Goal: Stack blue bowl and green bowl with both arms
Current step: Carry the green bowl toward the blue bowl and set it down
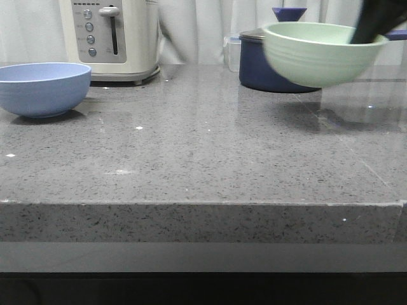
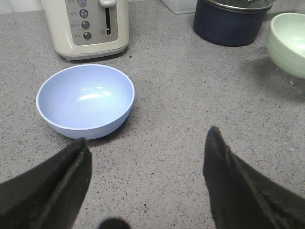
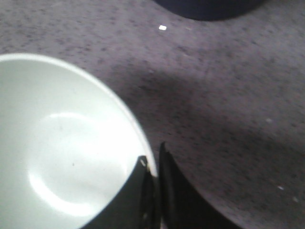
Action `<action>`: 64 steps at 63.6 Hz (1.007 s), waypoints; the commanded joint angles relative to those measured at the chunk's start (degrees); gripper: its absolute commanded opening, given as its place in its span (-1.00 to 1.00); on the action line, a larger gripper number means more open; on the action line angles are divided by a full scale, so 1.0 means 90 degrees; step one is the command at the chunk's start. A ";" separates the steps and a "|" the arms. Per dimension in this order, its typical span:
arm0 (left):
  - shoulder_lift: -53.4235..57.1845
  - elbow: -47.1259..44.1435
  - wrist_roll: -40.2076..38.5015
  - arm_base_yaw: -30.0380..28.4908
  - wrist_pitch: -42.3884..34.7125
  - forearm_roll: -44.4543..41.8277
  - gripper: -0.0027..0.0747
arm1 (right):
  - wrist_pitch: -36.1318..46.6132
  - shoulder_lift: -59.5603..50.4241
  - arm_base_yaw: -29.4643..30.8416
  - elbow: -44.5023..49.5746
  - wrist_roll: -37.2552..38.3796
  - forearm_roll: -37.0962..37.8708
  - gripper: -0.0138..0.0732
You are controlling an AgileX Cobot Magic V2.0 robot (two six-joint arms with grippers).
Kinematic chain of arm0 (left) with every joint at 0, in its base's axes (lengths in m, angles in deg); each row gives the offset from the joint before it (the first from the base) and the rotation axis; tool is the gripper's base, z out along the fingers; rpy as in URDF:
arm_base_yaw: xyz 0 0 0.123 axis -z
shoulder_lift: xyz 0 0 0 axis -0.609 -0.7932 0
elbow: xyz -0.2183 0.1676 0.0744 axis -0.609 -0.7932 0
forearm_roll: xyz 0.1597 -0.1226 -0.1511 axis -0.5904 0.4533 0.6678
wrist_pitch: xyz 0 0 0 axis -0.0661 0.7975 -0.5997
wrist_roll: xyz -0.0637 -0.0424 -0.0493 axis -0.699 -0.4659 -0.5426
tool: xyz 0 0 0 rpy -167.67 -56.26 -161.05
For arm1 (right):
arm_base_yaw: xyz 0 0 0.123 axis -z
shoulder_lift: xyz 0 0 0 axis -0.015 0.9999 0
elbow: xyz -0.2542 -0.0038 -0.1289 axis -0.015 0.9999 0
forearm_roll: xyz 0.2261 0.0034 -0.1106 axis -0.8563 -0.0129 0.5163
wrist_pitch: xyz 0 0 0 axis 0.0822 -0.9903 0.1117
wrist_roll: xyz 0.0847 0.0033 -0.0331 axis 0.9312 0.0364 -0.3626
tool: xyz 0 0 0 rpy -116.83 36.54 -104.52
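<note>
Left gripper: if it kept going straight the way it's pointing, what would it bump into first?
Probably the countertop. The left gripper, jaws open, aims at bare counter just right of the blue bowl. The bowl sits slightly aside, though depth is hard to judge.

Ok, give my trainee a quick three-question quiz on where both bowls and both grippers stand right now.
1. True or false: the round matte pale mint-green bowl rests on the grey speckled stone countertop.
2. Which gripper pinches a bowl's rim? A) left gripper B) right gripper C) neither
3. Fill in: the round matte periwinkle-blue bowl sits in front of the cream ____.

Key:
1. False; it is lifted above the countertop, in front of the dark navy saucepan.
2. B; one finger is inside the green bowl's rim and one outside. The left gripper is open and empty.
3. toaster
</note>
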 commanded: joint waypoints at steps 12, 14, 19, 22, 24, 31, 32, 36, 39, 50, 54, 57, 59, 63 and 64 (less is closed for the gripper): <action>-0.0031 0.0207 0.0013 0.0054 -0.0496 0.0053 0.34 | 0.0638 0.0050 -0.1495 -0.0696 0.0902 0.0748 -0.81; -0.0031 0.0207 0.0013 0.0054 -0.0496 0.0053 0.34 | 0.0608 0.0153 -0.1590 -0.0792 0.0937 0.0759 -0.81; -0.0031 0.0207 0.0013 0.0054 -0.0496 0.0053 0.34 | 0.0582 0.0448 -0.1781 -0.1043 0.1051 0.0759 -0.81; -0.0031 0.0207 0.0013 0.0054 -0.0496 0.0053 0.34 | 0.0532 0.0651 -0.1845 -0.1217 0.1120 0.0759 -0.81; -0.0031 0.0207 0.0013 0.0054 -0.0496 0.0053 0.34 | 0.0494 0.0748 -0.1852 -0.1291 0.1120 0.0759 -0.81; -0.0031 0.0207 0.0013 0.0054 -0.0496 0.0053 0.34 | 0.0405 0.1038 -0.1852 -0.1445 0.1120 0.0752 -0.81; -0.0031 0.0207 0.0013 0.0054 -0.0496 0.0053 0.34 | 0.0405 0.1061 -0.1852 -0.1458 0.1120 0.0752 -0.81; -0.0031 0.0207 0.0013 0.0054 -0.0496 0.0053 0.34 | 0.0420 0.1150 -0.1852 -0.1480 0.1120 0.0752 -0.80; -0.0031 0.0207 0.0013 0.0054 -0.0496 0.0053 0.34 | 0.0463 0.1192 -0.1852 -0.1480 0.1120 0.0752 -0.80; -0.0031 0.0207 0.0013 0.0054 -0.0496 0.0053 0.34 | 0.0472 0.1290 -0.1852 -0.1480 0.1120 0.0752 -0.68; -0.0031 0.0207 0.0013 0.0054 -0.0496 0.0053 0.34 | 0.0506 0.1290 -0.1852 -0.1480 0.1120 0.0752 -0.54; -0.0031 0.0207 0.0013 0.0054 -0.0496 0.0053 0.34 | 0.0529 0.1290 -0.1852 -0.1480 0.1120 0.0752 -0.43; -0.0031 0.0207 0.0013 0.0054 -0.0496 0.0053 0.34 | 0.0530 0.1290 -0.1852 -0.1480 0.1120 0.0752 -0.35; -0.0031 0.0207 0.0013 0.0054 -0.0496 0.0053 0.34 | 0.0530 0.1290 -0.1852 -0.1480 0.1120 0.0752 -0.16; -0.0031 0.0207 0.0013 0.0054 -0.0496 0.0053 0.34 | 0.0536 0.1290 -0.1852 -0.1480 0.1120 0.0752 -0.10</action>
